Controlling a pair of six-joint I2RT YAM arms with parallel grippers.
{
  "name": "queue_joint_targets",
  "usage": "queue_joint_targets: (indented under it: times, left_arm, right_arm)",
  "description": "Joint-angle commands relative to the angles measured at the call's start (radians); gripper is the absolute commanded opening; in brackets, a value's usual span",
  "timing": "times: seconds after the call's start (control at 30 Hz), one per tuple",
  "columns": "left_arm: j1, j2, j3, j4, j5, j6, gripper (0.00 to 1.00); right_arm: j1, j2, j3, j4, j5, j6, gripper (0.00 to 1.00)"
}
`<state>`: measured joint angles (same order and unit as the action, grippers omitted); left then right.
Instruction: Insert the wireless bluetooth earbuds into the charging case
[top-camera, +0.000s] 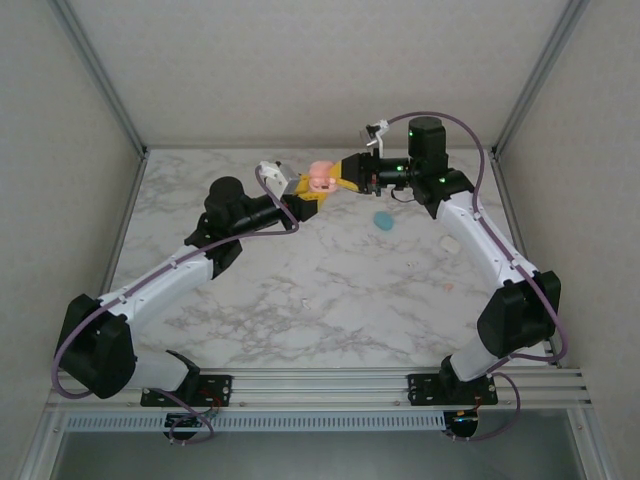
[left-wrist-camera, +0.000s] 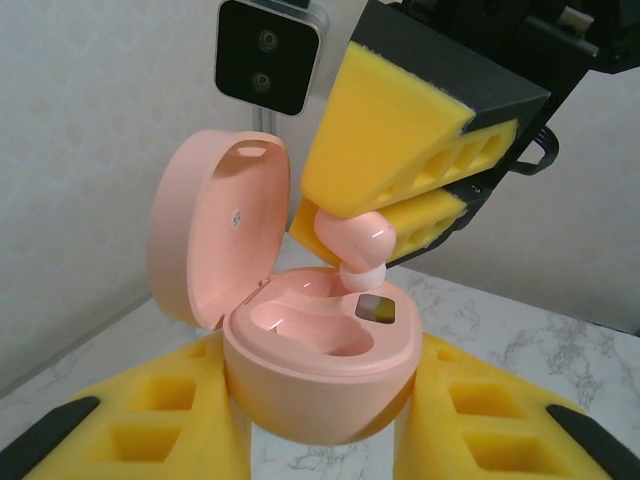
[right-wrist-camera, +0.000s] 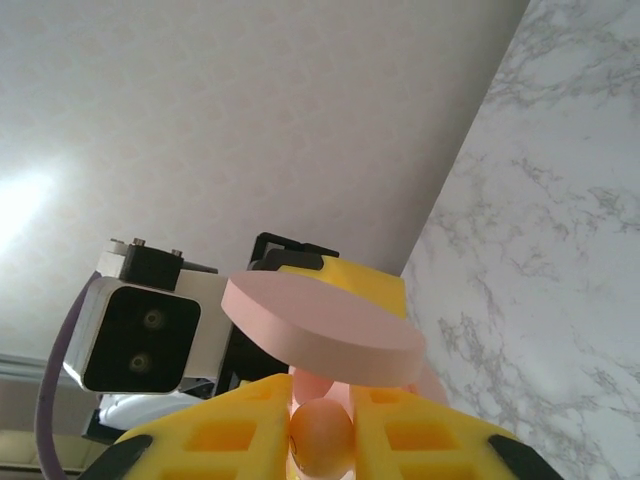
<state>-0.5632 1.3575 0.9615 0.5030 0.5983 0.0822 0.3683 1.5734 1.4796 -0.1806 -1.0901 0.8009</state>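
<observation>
The right gripper (left-wrist-camera: 385, 215), pinched tight on 1 pale pink earbud (left-wrist-camera: 360, 240), poises it directly over the open charging case (left-wrist-camera: 320, 350), itself clamped at the base by the left gripper (left-wrist-camera: 320, 430). The bud looks light, glossy and slippery, best held by its rounded body.

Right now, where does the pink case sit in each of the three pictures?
Top view: pink case in the upper middle, with yellow pads beside it.
Left wrist: case at bottom centre, lid open, between yellow pads.
Right wrist: case at lower middle, its lid above yellow pads.
Shared landmark: the yellow pads.
</observation>
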Motion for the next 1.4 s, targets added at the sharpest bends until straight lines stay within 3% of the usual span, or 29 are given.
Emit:
queue_joint_targets:
  times: [0.0, 0.63, 1.37]
  left_arm:
    - [-0.012, 0.001, 0.039, 0.062, 0.033, -0.025, 0.19]
    - [-0.015, -0.008, 0.033, 0.111, 0.028, -0.061, 0.19]
    - [-0.015, -0.011, 0.028, 0.106, 0.009, -0.060, 0.18]
  right_arm:
    - [0.011, -0.030, 0.025, -0.025, 0.035, -0.050, 0.20]
    - [0.038, 0.003, 0.114, -0.269, 0.121, -0.231, 0.25]
    - [0.039, -0.008, 0.179, -0.365, 0.239, -0.258, 0.38]
